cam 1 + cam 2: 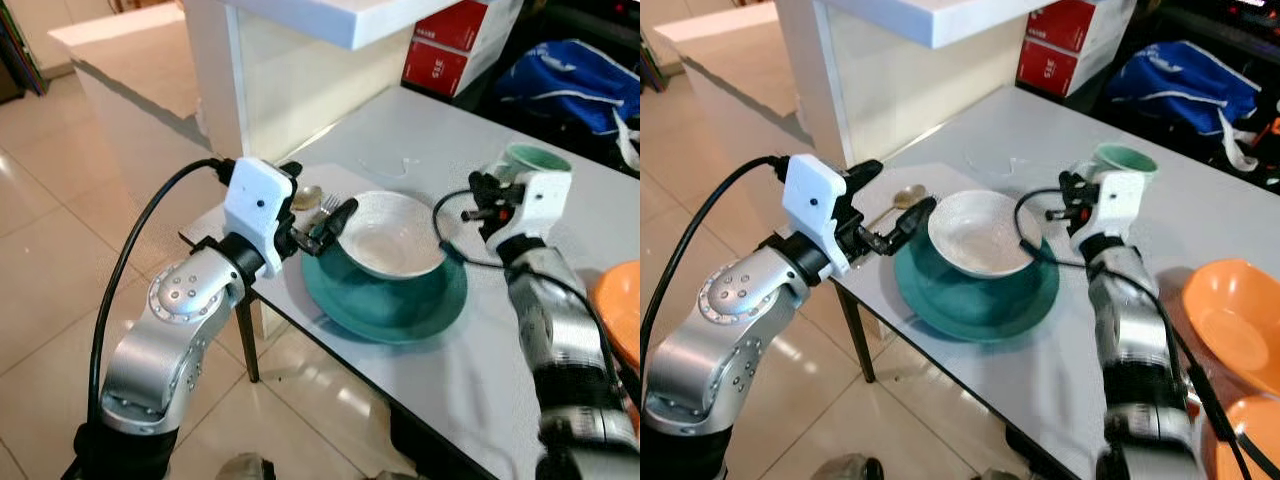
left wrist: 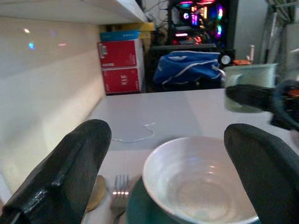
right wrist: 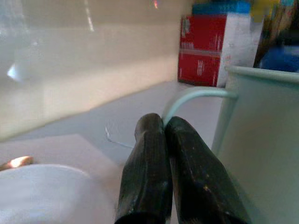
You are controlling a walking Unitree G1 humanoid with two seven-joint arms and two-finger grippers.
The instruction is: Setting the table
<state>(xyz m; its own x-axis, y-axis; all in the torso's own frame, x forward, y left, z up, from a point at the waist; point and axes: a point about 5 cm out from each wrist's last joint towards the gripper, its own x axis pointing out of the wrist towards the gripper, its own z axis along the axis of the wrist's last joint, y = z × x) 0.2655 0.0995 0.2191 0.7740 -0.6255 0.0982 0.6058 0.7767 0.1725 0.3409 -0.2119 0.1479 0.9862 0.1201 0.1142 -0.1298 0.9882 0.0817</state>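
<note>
A white bowl (image 1: pixel 395 235) sits on a teal plate (image 1: pixel 385 300) near the table's front corner. A fork (image 1: pixel 330 203) and a gold spoon (image 1: pixel 307 195) lie on the table just left of the plate. My left gripper (image 1: pixel 318 192) hovers open over the fork and spoon, its fingers pointing at the bowl's left rim and holding nothing. A pale green mug (image 1: pixel 535 160) is held up off the table behind the bowl to the right. My right gripper (image 3: pixel 163 122) is shut, its tips gripping the mug's handle (image 3: pixel 196 93).
Orange bowls (image 1: pixel 1230 320) sit at the table's right edge. A white counter (image 1: pixel 330 20) stands close behind the table's left corner. Red boxes (image 1: pixel 455 45) and a blue bag (image 1: pixel 570 75) lie beyond the table. Tiled floor (image 1: pixel 60 250) spreads to the left.
</note>
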